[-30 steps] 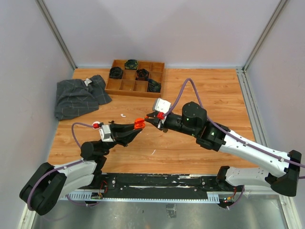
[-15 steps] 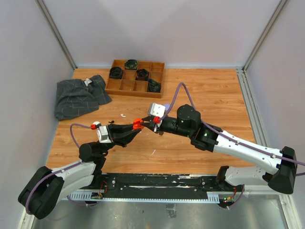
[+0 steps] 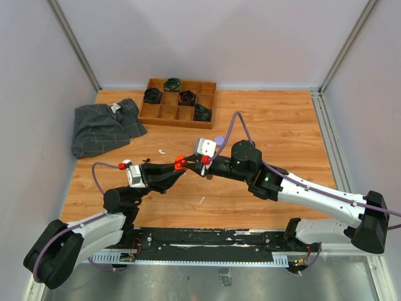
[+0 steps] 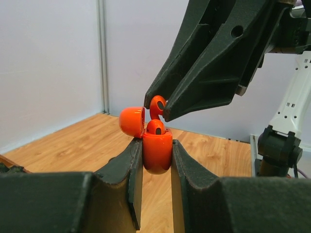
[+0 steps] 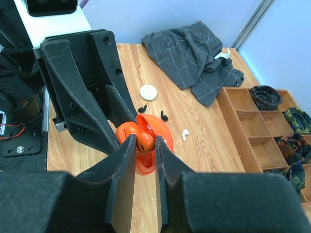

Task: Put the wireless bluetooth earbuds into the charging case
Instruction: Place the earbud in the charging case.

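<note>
My left gripper (image 4: 155,143) is shut on an orange-red charging case (image 4: 157,150), held upright above the table with its lid (image 4: 132,121) swung open to the left. One orange-red earbud (image 4: 156,127) sits in the case. My right gripper (image 5: 145,141) is shut on a second orange-red earbud (image 5: 144,140) and holds it just over the case's open mouth (image 5: 147,162). In the left wrist view this earbud (image 4: 156,104) hangs between the right fingertips, almost touching the seated one. In the top view the two grippers meet at the case (image 3: 180,162).
On the table lie a white round case (image 5: 148,92), two black earbuds (image 5: 142,109) (image 5: 164,116) and a white earbud (image 5: 185,134). A grey cloth (image 3: 103,125) lies at the back left. A wooden compartment tray (image 3: 178,102) with dark items stands behind.
My right gripper has moved left with the earbud, from beside the case to right over its open mouth. The left gripper and case shifted slightly left.
</note>
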Motion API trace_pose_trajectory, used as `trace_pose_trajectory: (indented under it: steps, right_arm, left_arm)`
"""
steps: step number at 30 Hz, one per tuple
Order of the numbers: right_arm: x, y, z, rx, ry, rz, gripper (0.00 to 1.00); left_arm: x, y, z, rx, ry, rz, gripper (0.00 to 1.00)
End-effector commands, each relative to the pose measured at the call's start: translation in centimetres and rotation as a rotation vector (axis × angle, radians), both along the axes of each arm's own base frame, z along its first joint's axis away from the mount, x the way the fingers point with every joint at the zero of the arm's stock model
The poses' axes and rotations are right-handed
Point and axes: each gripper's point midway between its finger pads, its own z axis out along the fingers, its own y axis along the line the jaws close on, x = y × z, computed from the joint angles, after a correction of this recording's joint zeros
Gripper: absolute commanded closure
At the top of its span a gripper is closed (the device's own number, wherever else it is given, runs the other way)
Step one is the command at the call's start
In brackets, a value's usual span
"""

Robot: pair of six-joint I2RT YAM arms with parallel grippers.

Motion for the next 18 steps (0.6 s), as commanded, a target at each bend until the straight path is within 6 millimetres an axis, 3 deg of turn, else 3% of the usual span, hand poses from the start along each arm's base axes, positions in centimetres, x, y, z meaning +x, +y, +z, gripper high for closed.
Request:
trace_pose_trajectory:
  steps: [1, 8, 18]
  right_arm:
    - [-0.8, 0.4, 0.1, 0.025, 0.000, 0.031, 0.93]
    - [-1.5, 0.1, -0.2, 0.036, -0.004, 0.059, 0.89]
    - [-1.7, 0.4, -1.3, 0.024, -0.010, 0.081, 0.82]
  left_arm:
    - [-2.4, 1.7, 5.0, -0.144, -0.195, 0.009, 1.00]
    - [-1.6, 2.5, 5.6, -0.197, -0.149, 0.052, 1.00]
    - [-2.5, 2.4, 6.0, -0.197, -0.170, 0.017, 1.00]
